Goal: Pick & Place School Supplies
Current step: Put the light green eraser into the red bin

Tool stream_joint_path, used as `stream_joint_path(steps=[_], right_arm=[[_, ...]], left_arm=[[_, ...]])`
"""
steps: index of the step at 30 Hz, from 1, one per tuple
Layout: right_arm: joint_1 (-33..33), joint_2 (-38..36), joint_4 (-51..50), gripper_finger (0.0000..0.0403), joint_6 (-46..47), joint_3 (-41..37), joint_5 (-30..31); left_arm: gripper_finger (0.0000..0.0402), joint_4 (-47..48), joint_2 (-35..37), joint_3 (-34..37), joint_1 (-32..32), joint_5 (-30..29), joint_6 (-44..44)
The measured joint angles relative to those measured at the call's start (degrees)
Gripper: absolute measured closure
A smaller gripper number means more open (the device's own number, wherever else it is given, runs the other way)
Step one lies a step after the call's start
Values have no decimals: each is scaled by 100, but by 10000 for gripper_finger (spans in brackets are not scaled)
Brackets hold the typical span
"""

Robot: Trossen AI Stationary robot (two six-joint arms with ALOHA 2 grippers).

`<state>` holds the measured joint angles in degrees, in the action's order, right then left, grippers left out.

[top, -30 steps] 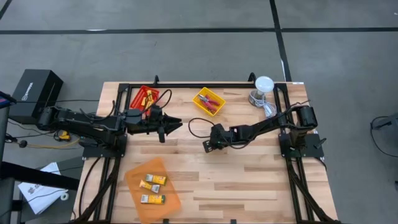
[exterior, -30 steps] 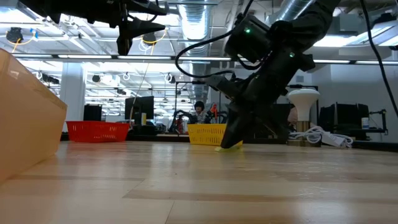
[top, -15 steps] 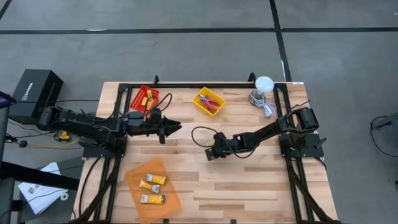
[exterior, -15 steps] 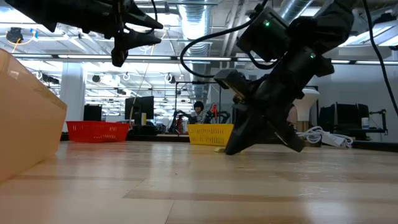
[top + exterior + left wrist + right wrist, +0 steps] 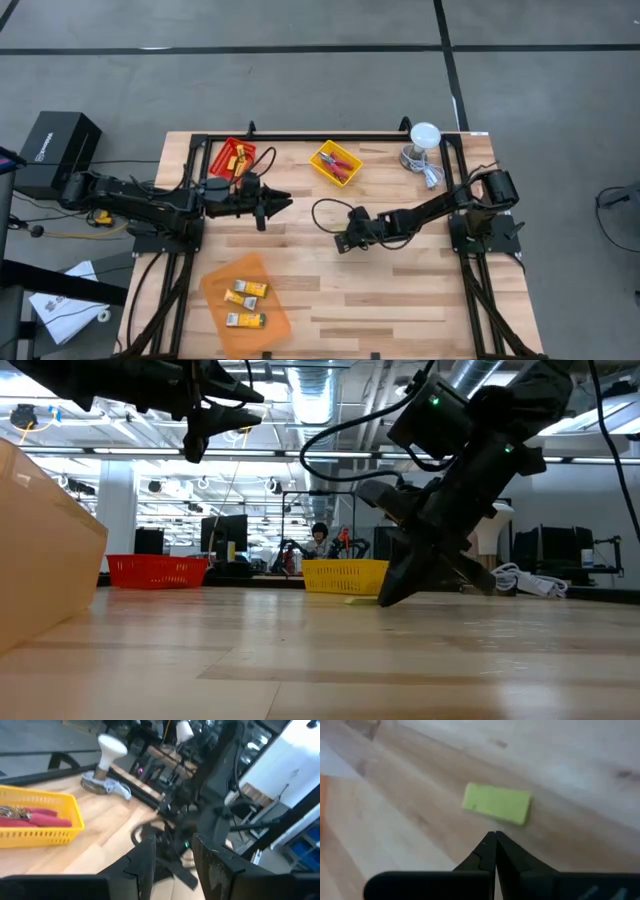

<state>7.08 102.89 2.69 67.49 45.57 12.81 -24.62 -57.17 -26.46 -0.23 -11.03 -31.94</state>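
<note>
A small yellow-green rectangular pack [image 5: 496,803] lies flat on the bare wood near the table's middle. It shows as a thin yellow sliver [image 5: 355,599] in the low view. My right gripper [image 5: 495,836] is shut, low over the table [image 5: 341,243], with its tips just short of the pack and apart from it. My left gripper [image 5: 277,205] is open and hovers high above the table's left-middle [image 5: 200,435], holding nothing. Three yellow-and-white packs [image 5: 244,297] lie in the orange tray [image 5: 275,318]. Red-handled tools [image 5: 340,165] lie in the yellow tray [image 5: 322,153].
The red tray [image 5: 220,150] with small items sits at the far left. The white round lamp [image 5: 424,134] and its cable stand at the far right corner. A black cable loop [image 5: 325,212] hangs by my right arm. Bare wood stretches along the near right side.
My right gripper has shifted only very slightly. In the low view it stood over the yellow pack and now stands beside it. The pack has stayed on the table.
</note>
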Motion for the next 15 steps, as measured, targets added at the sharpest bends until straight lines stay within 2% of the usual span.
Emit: stream_joint_path(steps=[6,11,15], right_arm=[[-232,-69,-47,403,-374,-7,-115],[-265,-74,155,402,-723,1,-581],[-260,-282,478,385,-1249,44,-1059]], left_arm=[[300,-3,-543,0,0,423,-26],[309,-69,-995,0,0,629,-375],[309,-362,-1081,-2,0,648,-403]])
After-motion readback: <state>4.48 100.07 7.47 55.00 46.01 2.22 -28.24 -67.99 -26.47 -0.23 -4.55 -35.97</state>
